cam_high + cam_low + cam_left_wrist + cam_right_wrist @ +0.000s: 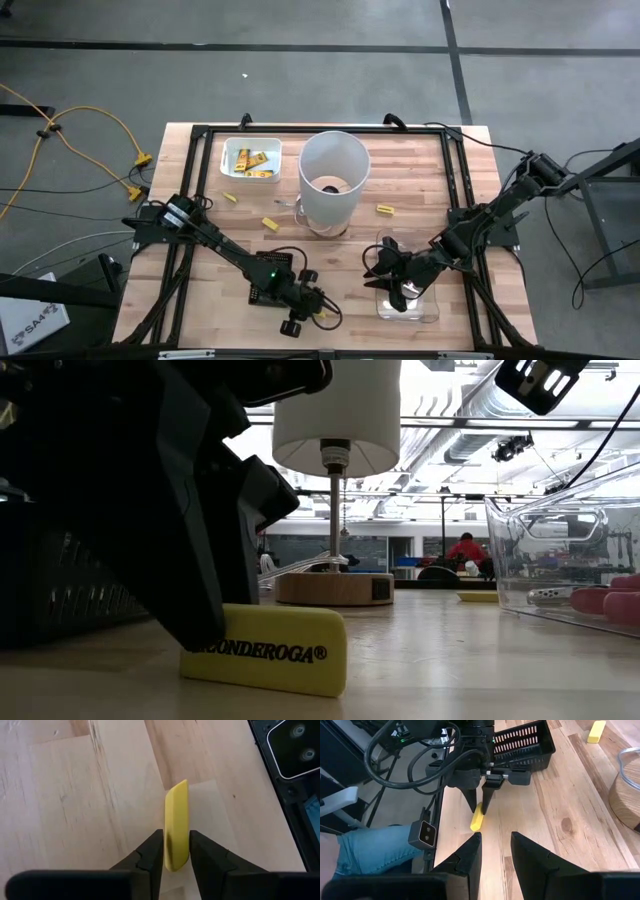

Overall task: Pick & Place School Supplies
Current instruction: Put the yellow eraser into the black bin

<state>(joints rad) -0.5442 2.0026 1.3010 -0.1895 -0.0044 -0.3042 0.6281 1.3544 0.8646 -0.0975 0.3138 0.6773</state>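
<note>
A: Wooden bench (420, 180) on a grey floor, a black frame round its edges. What lies on it?

B: A tall white cylinder (333, 180) stands near the middle, on a round wooden base. Toward the far left corner sits a white tray (232, 150) with several yellow pieces (255, 163) in it. Three more yellow pieces lie loose: one (231, 198) just in front of the tray, one (269, 223) left of the cylinder, one (386, 209) right of it.

A: And the left gripper (176, 851)?

B: Down at the near edge, left of centre. Its fingers (150, 851) pinch a yellow eraser (177, 822) from both sides. The eraser stands on its long edge, and its bottom still touches the wood in the low view (275, 648).

A: Any writing on it?

B: Dark letters along the side, partly hidden by the finger.

A: The right gripper (495, 851)?

B: It hangs over a clear box (408, 305) near the front edge, right of centre. Its fingers are spread a little and hold nothing.

A: What is in the box?

B: The low view shows pink handles (605, 600) and a bit of metal through the clear wall.

A: Anyone about?

B: A person's leg in blue jeans (375, 854) shows beside the bench's near edge.
</note>
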